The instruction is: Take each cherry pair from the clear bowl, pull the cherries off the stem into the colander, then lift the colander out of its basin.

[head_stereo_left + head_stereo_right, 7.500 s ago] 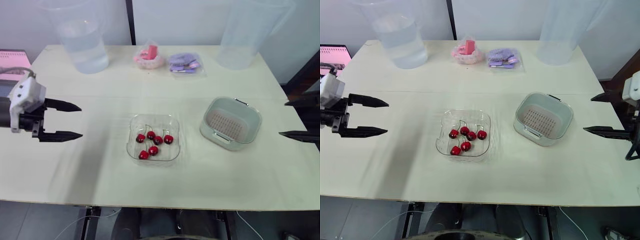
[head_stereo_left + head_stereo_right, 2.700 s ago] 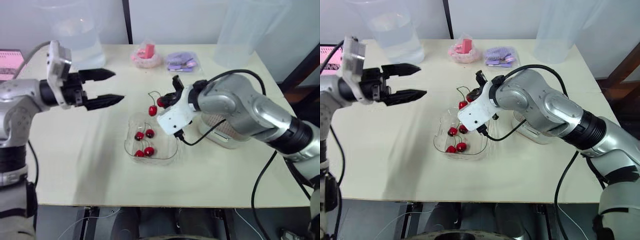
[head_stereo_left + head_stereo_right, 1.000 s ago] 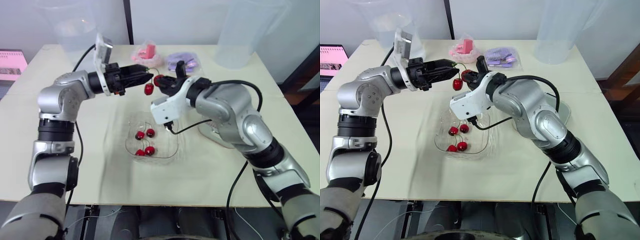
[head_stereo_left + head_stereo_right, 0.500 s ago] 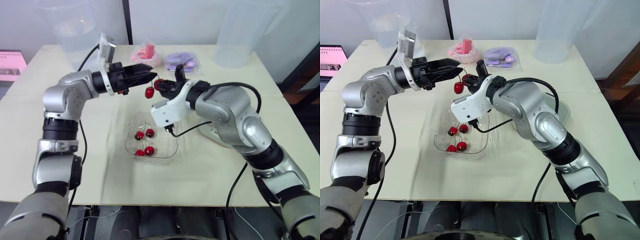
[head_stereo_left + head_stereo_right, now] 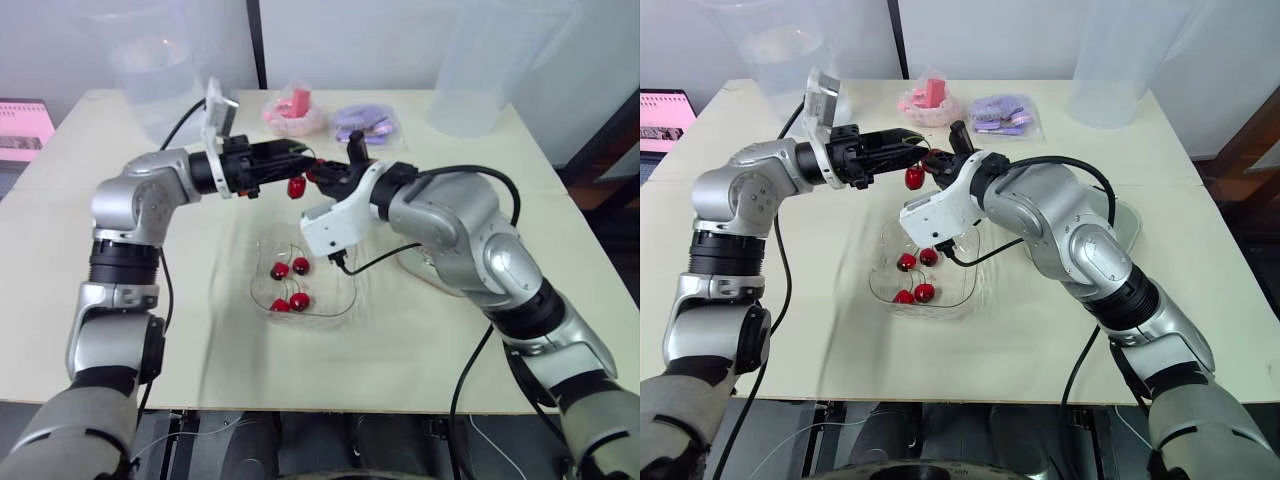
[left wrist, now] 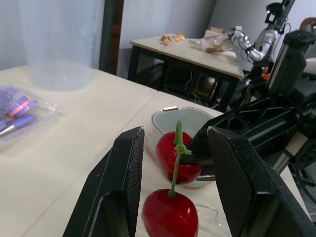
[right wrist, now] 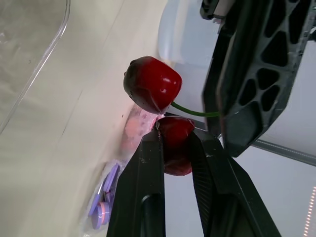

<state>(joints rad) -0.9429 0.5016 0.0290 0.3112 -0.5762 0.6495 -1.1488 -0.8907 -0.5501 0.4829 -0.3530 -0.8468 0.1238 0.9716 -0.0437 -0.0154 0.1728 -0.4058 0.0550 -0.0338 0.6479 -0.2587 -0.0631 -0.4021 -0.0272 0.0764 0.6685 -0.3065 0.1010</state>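
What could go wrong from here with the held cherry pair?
1. The right gripper holds one cherry up near the clear bowl, well short of the colander; a cherry pulled off here would likely miss it.
2. The left gripper straddles the stem without touching it; closing may pinch the hanging cherry instead.

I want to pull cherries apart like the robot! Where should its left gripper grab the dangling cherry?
Probably round the stem just above the dangling cherry, one finger each side, coming from the robot's left, opposite the right gripper pinching the other cherry. It hangs free under its thin green stem, which is between the left gripper's open fingers.
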